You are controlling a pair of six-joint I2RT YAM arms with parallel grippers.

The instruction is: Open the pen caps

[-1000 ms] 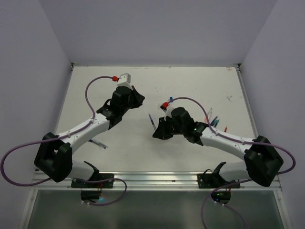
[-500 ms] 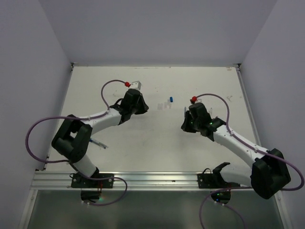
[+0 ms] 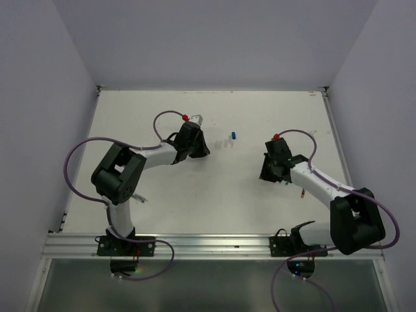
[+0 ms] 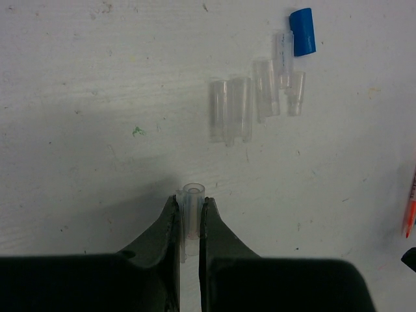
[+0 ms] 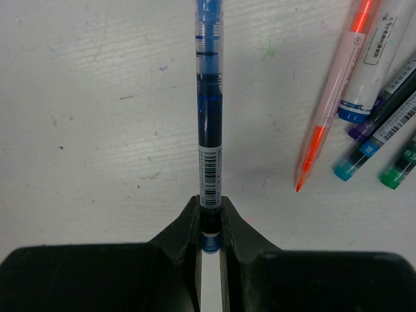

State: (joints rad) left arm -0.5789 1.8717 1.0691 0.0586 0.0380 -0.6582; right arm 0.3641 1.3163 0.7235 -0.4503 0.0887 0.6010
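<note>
Your left hand (image 4: 190,211) is closed on one clear cap (image 4: 193,193). The cap stands between the two fingertips with its open end pointing away from the camera, and both fingers touch its sides. Beyond it on the white counter (image 4: 97,97) lie the loose clear caps (image 4: 239,110), five of them close together in an uneven row. The blue cap (image 4: 301,31) lies at the far right end of this row, just beside the farthest clear one. In the top view this blue cap sits in the far middle of the counter, to the right of your left hand and apart from it.

Your right hand (image 5: 209,208) is closed on a blue pen (image 5: 209,97). It grips the near end of the barrel, and the rest of the pen points straight away from the camera, low over the counter. To the right of this pen lies an orange pen (image 5: 331,97) with its bare tip toward the near side, and beside it several more pens (image 5: 383,123) with purple, blue and green ends.
</note>
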